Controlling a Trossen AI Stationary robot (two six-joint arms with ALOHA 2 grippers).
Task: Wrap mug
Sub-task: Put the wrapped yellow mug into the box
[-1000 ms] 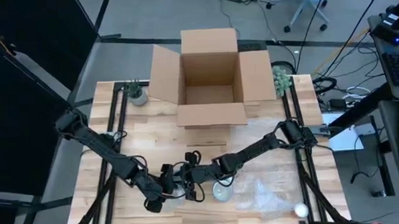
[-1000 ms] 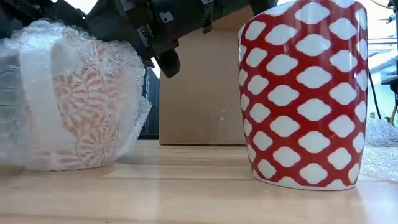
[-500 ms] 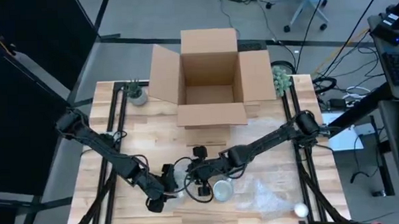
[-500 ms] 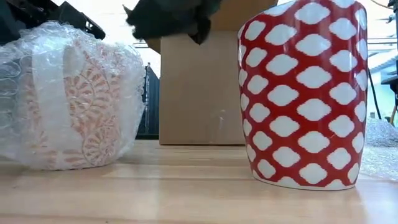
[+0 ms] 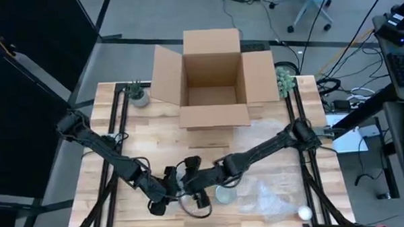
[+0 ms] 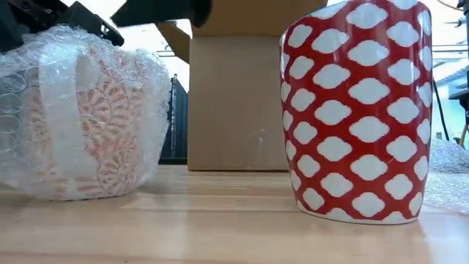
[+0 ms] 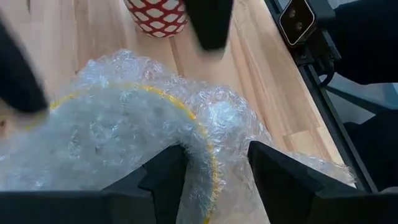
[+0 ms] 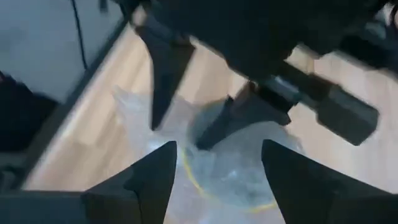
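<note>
The bubble-wrapped mug (image 6: 80,117) stands upright on the surface's near edge, just beside the red patterned mug (image 6: 355,110). The left gripper (image 7: 211,177) grips its wrapped rim, one jaw inside and one outside. The right gripper (image 8: 214,168) hangs spread directly above the mug's mouth, equally near.

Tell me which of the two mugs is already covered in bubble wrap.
The orange-patterned mug, on the low view's left, is covered in bubble wrap. The red-and-white mug beside it stands bare.
</note>
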